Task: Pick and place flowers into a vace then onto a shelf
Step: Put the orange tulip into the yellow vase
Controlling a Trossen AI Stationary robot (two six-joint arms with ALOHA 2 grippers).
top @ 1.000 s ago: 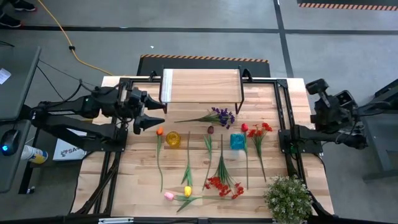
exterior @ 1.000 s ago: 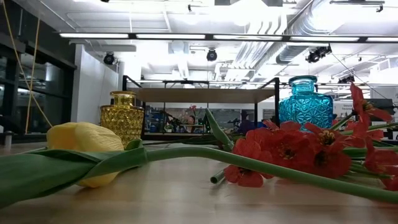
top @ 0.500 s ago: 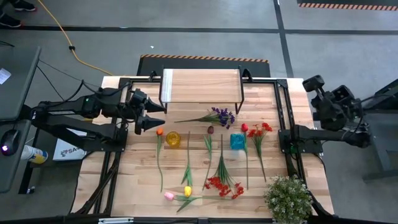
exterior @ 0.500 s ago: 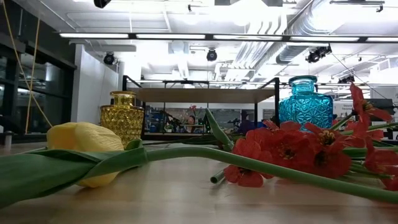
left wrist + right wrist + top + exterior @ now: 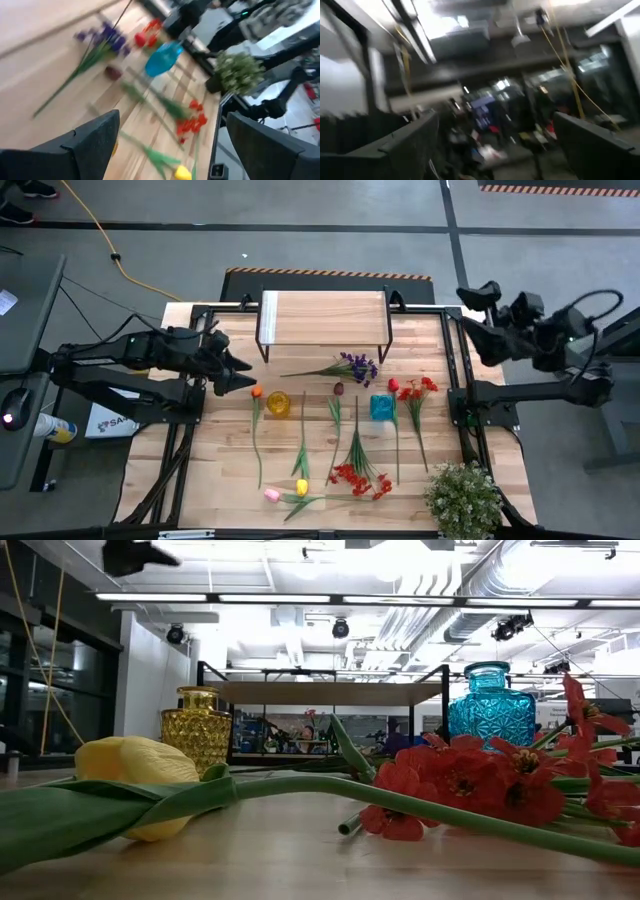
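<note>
Several flowers lie flat on the table: an orange tulip (image 5: 256, 392), a purple spray (image 5: 358, 365), a dark tulip (image 5: 338, 389), a red tulip (image 5: 393, 384), red sprays (image 5: 360, 478), a pink tulip (image 5: 271, 494) and a yellow tulip (image 5: 301, 487) (image 5: 140, 775). A yellow vase (image 5: 278, 403) (image 5: 198, 725) and a blue vase (image 5: 382, 407) (image 5: 164, 57) stand upright among them. The shelf (image 5: 322, 318) stands at the far edge. My left gripper (image 5: 240, 368) (image 5: 172, 116) hovers open, left of the orange tulip. My right gripper (image 5: 475, 305) (image 5: 495, 114) is open, raised at the far right.
A bushy potted plant (image 5: 464, 498) stands at the near right corner. Black frame rails (image 5: 455, 370) run along both sides of the table. Bare wood (image 5: 200, 470) lies at the near left.
My left gripper has come down and tipped toward the table; it now shows at the top left of the low view. My right arm has swung toward the far edge and turned its gripper toward the table's left. No flower or vase has moved.
</note>
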